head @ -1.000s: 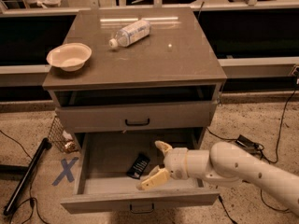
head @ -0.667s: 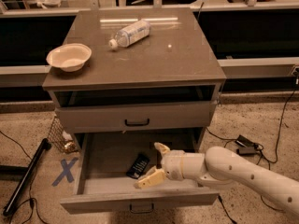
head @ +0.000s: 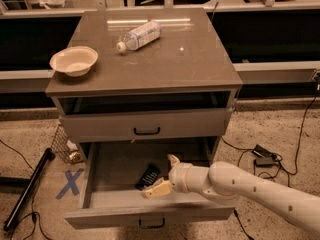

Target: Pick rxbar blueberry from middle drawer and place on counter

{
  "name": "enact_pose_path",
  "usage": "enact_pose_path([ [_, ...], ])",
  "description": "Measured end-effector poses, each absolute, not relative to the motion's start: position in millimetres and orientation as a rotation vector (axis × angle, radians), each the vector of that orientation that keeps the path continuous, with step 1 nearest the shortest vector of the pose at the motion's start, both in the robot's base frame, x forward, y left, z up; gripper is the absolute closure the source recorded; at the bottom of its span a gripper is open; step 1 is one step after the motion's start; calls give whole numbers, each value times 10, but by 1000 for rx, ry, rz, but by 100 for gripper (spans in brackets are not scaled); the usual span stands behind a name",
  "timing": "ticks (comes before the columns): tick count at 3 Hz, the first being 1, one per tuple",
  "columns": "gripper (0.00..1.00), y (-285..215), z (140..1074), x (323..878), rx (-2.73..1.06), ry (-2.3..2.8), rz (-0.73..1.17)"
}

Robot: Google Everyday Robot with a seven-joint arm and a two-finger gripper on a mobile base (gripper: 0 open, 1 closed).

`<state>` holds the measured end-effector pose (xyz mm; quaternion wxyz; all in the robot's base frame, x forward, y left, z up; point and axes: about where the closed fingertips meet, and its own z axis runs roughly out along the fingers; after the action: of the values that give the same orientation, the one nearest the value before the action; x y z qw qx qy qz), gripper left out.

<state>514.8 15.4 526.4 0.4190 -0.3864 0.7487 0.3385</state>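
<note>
We see gripper spread open, empty, inside open drawer, just beside snack bar; glossy table carries bowl, toppled bottle; speckled floor, cables

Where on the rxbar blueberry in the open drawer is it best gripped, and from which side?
Probably across its narrow width, on the two long edges, coming down from above. The rxbar blueberry lies flat and slanted on the open drawer floor, so only those edges offer purchase. The end effector, open, sits close beside it inside the drawer.
</note>
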Motion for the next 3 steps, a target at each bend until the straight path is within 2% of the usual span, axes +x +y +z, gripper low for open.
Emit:
enact_pose_path([
  [1, 0, 95, 4834, 5372, -904, 1921, 757],
  [3, 0, 295, 4560, 5702, -979, 1874, 593],
])
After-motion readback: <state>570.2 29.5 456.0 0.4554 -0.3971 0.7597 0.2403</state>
